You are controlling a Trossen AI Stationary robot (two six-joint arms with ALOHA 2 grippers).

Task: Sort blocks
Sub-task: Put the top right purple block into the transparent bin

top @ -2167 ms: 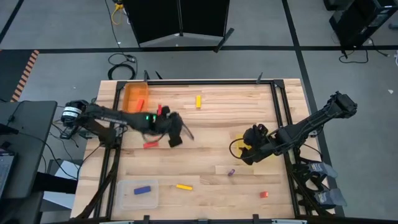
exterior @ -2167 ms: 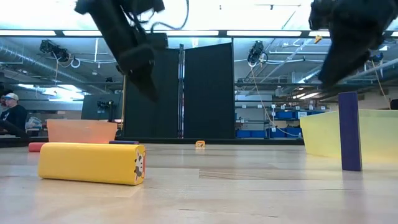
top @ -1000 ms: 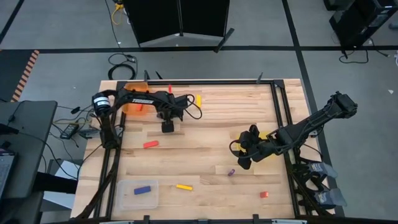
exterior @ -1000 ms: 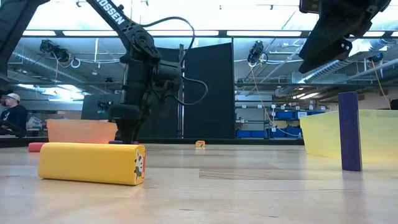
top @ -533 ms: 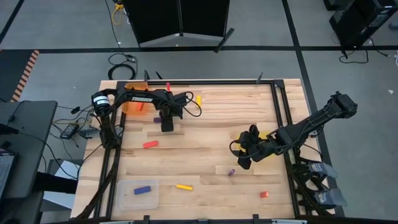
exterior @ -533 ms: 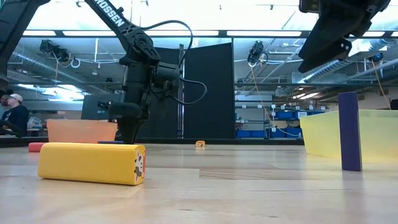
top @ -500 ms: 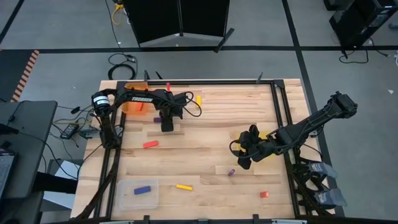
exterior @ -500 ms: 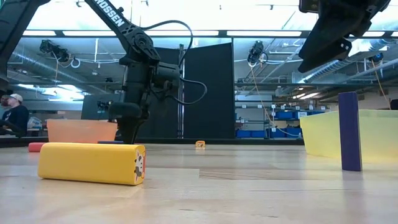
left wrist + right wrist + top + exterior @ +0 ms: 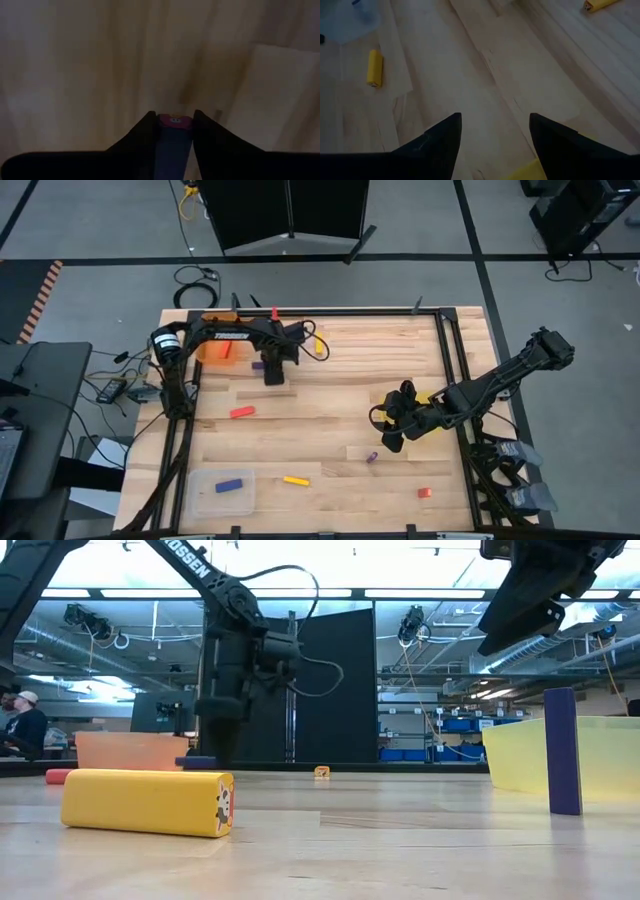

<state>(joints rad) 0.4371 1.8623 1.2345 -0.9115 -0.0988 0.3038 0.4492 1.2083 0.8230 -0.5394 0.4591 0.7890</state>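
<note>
My left gripper (image 9: 272,376) stands far-left on the table beside the orange tray (image 9: 210,340), shut on a purple block (image 9: 173,142). My right gripper (image 9: 390,438) hovers open over bare wood (image 9: 495,117), next to an upright purple block (image 9: 371,457) and the yellow tray (image 9: 600,755). Loose on the table lie a red block (image 9: 241,412), a yellow block (image 9: 295,479), a red block (image 9: 424,492) and a yellow block (image 9: 319,346) by the far edge. One blue block (image 9: 230,485) lies in the clear tray, and one red block (image 9: 225,350) in the orange tray. My left gripper pinches the purple block between its two fingers, one finger (image 9: 147,132) on each long side, coming from above and pointing down. The block's pink-faced end (image 9: 175,120) shows between the fingertips. In the low view the block (image 9: 197,762) lies level, sticking out sideways, just above the table.
The clear tray (image 9: 205,498) sits at the near-left corner. A black frame rail (image 9: 445,350) runs along the table's right side. Bare wood lies open in the table's middle (image 9: 330,400). A person (image 9: 18,725) sits far off in the room.
My left gripper has shifted a little toward the far edge, with the purple block kept between its fingers; in the low view the block has risen slightly off the table. My right arm has kept still.
</note>
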